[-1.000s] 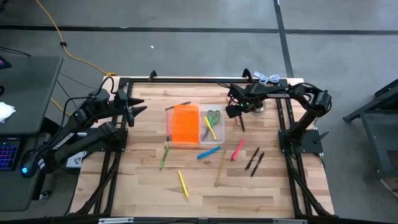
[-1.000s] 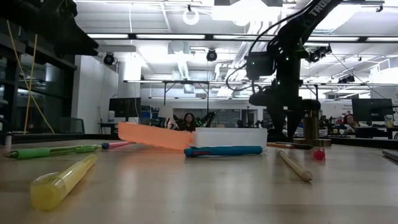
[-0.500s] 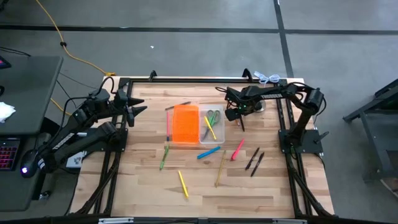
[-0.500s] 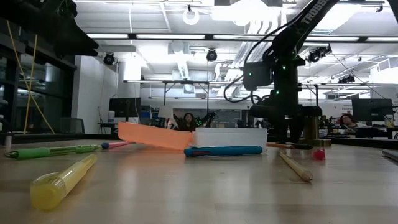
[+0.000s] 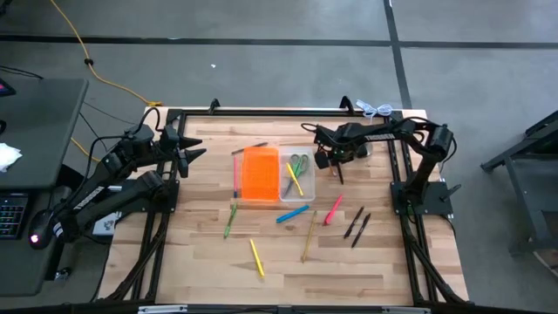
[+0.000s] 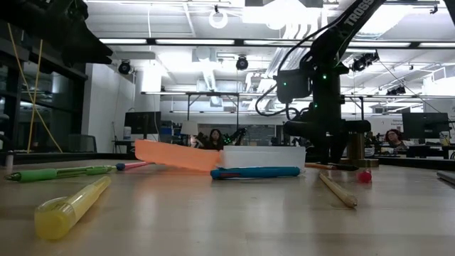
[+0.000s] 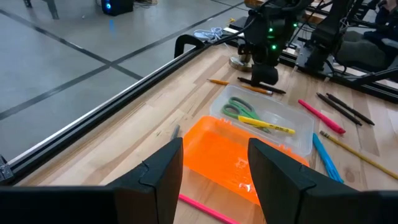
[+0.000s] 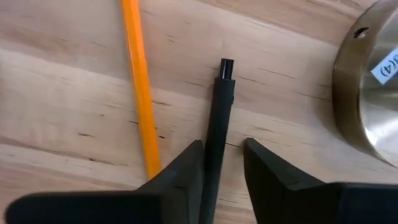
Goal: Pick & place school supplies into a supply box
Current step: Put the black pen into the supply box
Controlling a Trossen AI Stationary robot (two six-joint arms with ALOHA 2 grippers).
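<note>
We have the right tool [image 8: 219,163] down on the worktop [image 5: 375,262] beside the supply box [image 5: 277,174], fingers straddling a black pen [image 8: 217,118] but not yet clenched. Next: close squarely, avoiding the orange pencil [image 8: 139,87]. Left tool [image 7: 211,163] waits, released.

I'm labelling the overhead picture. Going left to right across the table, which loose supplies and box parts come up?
Green pen → yellow marker → orange box half → clear tray → pink pen → two black pens.
</note>
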